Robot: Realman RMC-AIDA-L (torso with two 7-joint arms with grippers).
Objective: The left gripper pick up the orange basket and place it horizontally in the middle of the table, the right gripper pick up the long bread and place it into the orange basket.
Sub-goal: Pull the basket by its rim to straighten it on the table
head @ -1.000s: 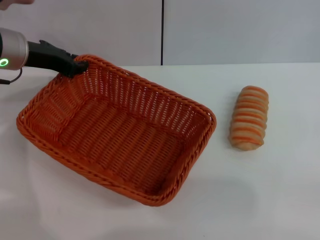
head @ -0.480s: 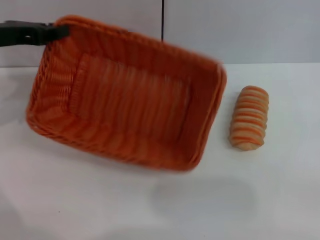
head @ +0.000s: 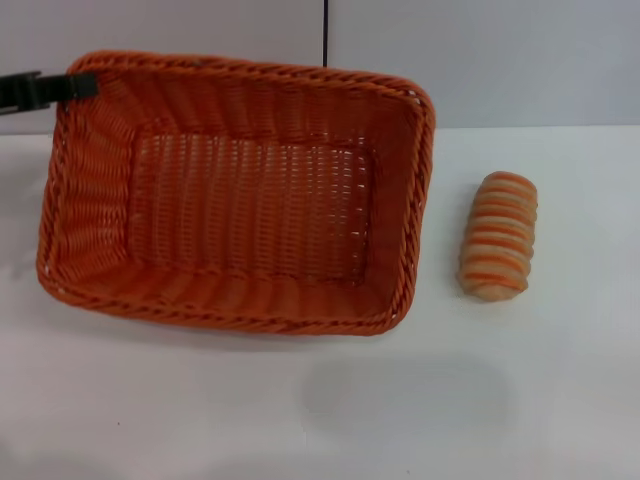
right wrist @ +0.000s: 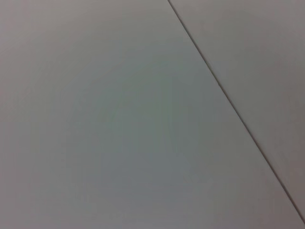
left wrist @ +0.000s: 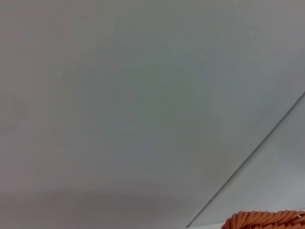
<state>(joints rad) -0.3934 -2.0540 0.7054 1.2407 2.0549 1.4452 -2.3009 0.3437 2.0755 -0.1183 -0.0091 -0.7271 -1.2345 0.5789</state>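
Observation:
The orange basket (head: 250, 200) hangs lifted off the white table (head: 300, 420) in the head view, tilted so its open side faces the camera, its long side lying left to right. At the basket's upper left corner, my left gripper (head: 75, 87) is shut on the braided rim, its black fingers coming in from the left edge. A strip of that rim (left wrist: 267, 220) shows in the left wrist view. The long bread (head: 497, 236), tan with orange-brown stripes, lies on the table to the right of the basket. My right gripper is out of view.
A pale grey wall (head: 480, 60) with a dark vertical seam (head: 325, 30) rises behind the table. The basket's shadow (head: 400, 395) falls on the tabletop below it. The right wrist view holds only grey wall (right wrist: 119, 119) with a seam.
The basket has gone from resting slanted on the table to hanging in the air, swung round to lie left to right and tipped up. My left gripper has risen and moved left. The bread is unmoved.

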